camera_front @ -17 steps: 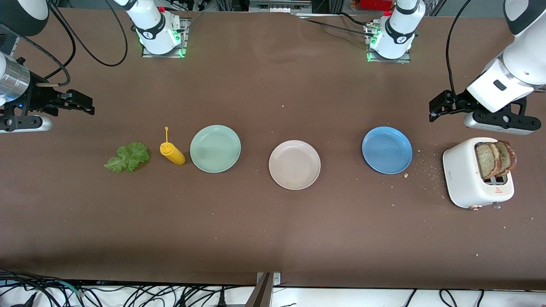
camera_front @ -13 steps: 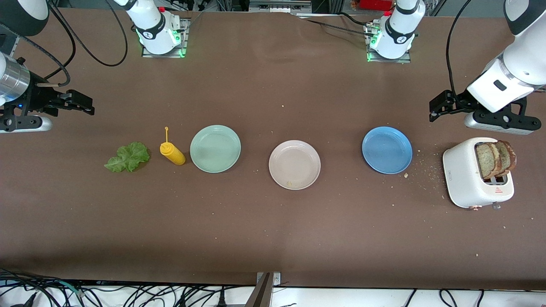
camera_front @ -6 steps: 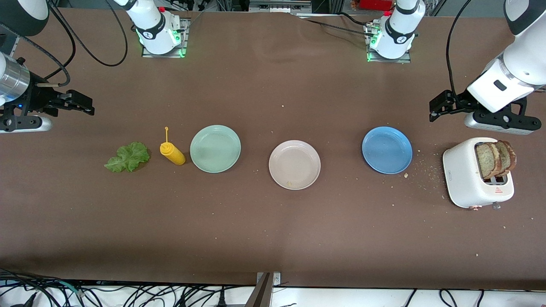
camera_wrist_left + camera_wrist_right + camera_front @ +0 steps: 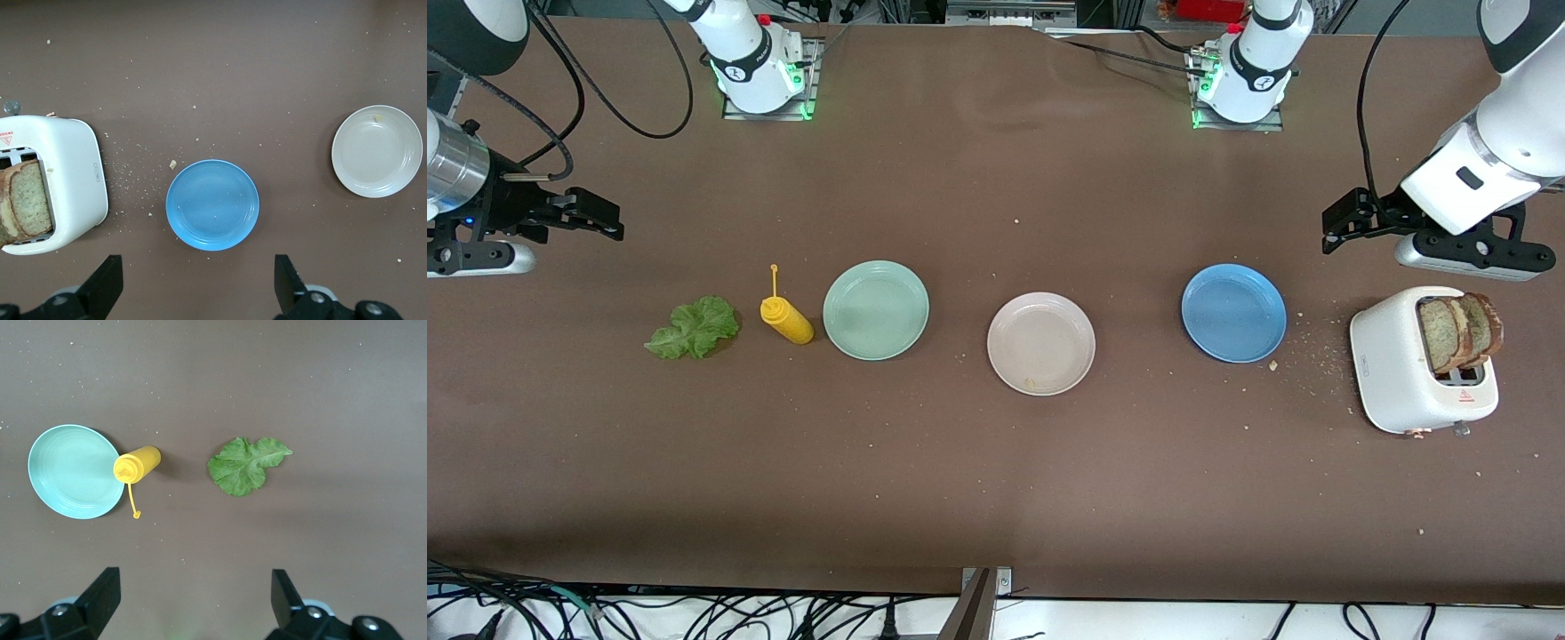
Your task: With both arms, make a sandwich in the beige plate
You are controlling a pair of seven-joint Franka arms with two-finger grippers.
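Beige plate (image 4: 1040,343) sits mid-table, empty apart from a small crumb near its rim. It's between the mint-green plate (image 4: 876,310) toward the right arm's end and the blue plate (image 4: 1233,313) toward the left arm's end, well apart from both and a bit nearer the front camera than either.

No sandwich assembled yet. Two bread slices (image 4: 1458,332) stand upright in the slots of the white toaster (image 4: 1400,373) at the left arm's end, tops sticking out. Crumbs scattered on the table (image 4: 996,480) between toaster and blue plate. Lettuce leaf (image 4: 694,327) lies flat on the table at the right arm's end. Yellow squeeze bottle (image 4: 786,320) is standing upright between the leaf and the mint-green plate, just beside the plate's rim; from the right wrist view its cap hides a bit of the rim.

Left gripper (image 4: 1343,222) hangs in the air over bare table beside the toaster and blue plate, fingers (image 4: 107,283) spread wide, holding nothing. Right gripper (image 4: 596,218) hangs over bare table above the lettuce/bottle area, fingers (image 4: 100,590) also spread wide, nothing in them. Neither touches anything.
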